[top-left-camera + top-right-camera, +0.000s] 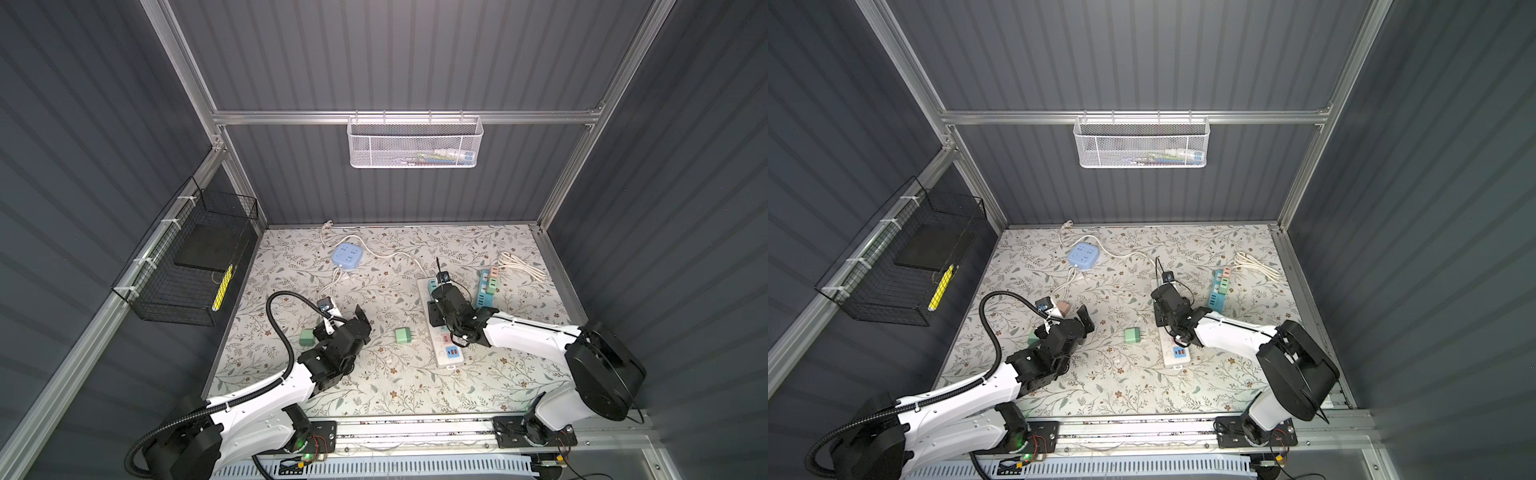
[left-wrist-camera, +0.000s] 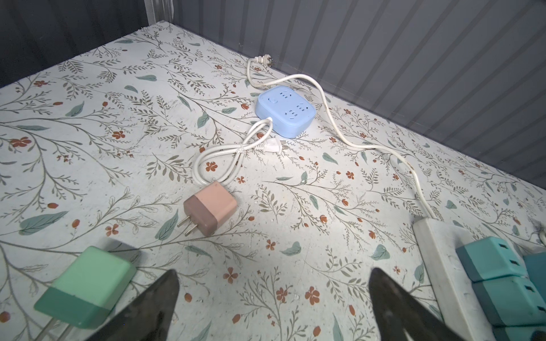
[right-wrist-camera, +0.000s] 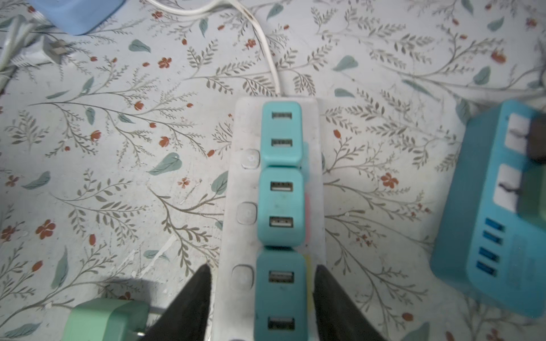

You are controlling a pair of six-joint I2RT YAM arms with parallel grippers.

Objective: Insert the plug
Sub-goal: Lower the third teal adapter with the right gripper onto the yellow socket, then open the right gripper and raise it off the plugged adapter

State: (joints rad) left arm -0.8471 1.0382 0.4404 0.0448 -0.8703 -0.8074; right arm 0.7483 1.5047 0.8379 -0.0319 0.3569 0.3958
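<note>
A white power strip (image 3: 233,212) lies on the floral table (image 1: 374,390) with three teal plugs seated in a row along it. My right gripper (image 3: 261,270) hangs over the strip's far half. Its fingers stand open on either side of the nearest teal plug (image 3: 280,295), not pressing on it. A loose green plug (image 1: 402,336) lies just left of the strip, prongs toward it. My left gripper (image 2: 273,271) is wide open and empty above bare table. A second green plug (image 2: 85,288) lies beside it and a pink plug (image 2: 211,208) lies ahead of it.
A square blue socket block (image 1: 347,257) with coiled white cord sits at the back left. A teal power strip (image 1: 486,289) holding small plugs lies right of the white strip, with a cord bundle (image 1: 521,266) behind. A black wire basket (image 1: 195,266) hangs on the left wall.
</note>
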